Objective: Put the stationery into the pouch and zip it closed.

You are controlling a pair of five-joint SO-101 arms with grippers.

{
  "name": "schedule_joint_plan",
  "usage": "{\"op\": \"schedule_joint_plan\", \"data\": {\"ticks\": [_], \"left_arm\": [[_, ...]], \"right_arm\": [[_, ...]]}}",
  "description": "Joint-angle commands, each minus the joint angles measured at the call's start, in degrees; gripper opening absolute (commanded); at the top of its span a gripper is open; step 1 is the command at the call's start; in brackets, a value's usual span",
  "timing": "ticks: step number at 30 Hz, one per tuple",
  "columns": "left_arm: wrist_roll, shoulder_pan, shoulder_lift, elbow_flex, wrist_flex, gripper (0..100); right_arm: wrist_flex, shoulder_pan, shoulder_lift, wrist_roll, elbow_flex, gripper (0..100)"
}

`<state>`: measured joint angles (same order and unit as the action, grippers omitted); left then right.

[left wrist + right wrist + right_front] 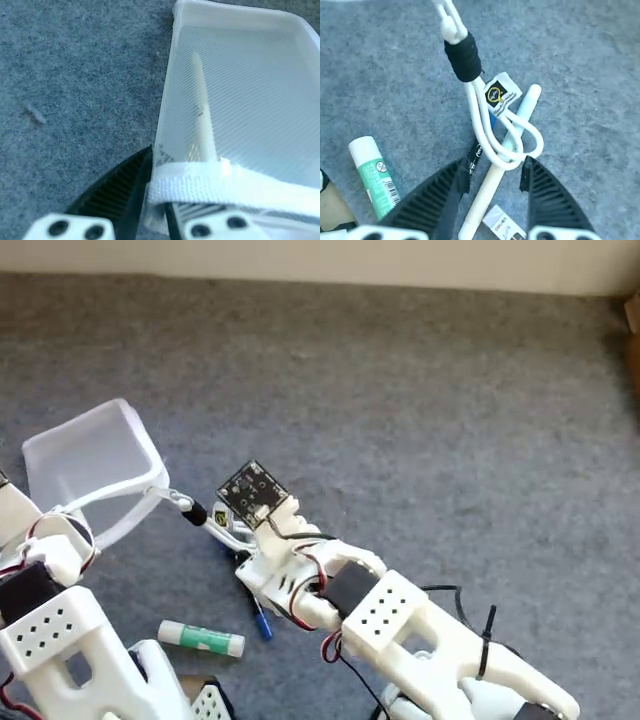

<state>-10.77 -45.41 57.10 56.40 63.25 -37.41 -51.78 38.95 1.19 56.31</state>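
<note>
At far left the left gripper [159, 175] has its jaws pinched on the edge of the translucent pouch [90, 455], a green glue stick [200, 638] lies on the carpet [400, 390] between the arms, and the right gripper [495, 167] holds its jaws apart, gripping nothing, astride the zipper cord [479, 112] and a white pen [522, 112].

A grey, short-piled carpet [420, 390] covers the whole working surface, evenly lit with only soft shadows, and runs back to a pale cream strip of wall [300, 258] along the far edge, where a sliver of brown wood [634, 325] shows at one corner.
</note>
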Motion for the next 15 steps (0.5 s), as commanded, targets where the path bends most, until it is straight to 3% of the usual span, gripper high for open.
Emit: {"op": "schedule_joint_plan", "data": {"ticks": [1,11,15], "left_arm": [[-0.6,-2.1,-0.4,-0.3,-0.8,1],[-0.7,-3.1,-0.4,1.7,-4.7,1],[-0.7,-3.0,-0.4,1.8,-4.7,1]], "right_arm": [[-0.1,-0.9,0.1,-0.8,-3.5,16.6],[-0.9,-0.1,-5.5,-0.8,-4.0,16.6],[-8.8,2.5,-14.5,-0.4,-11.6,16.6]]}}
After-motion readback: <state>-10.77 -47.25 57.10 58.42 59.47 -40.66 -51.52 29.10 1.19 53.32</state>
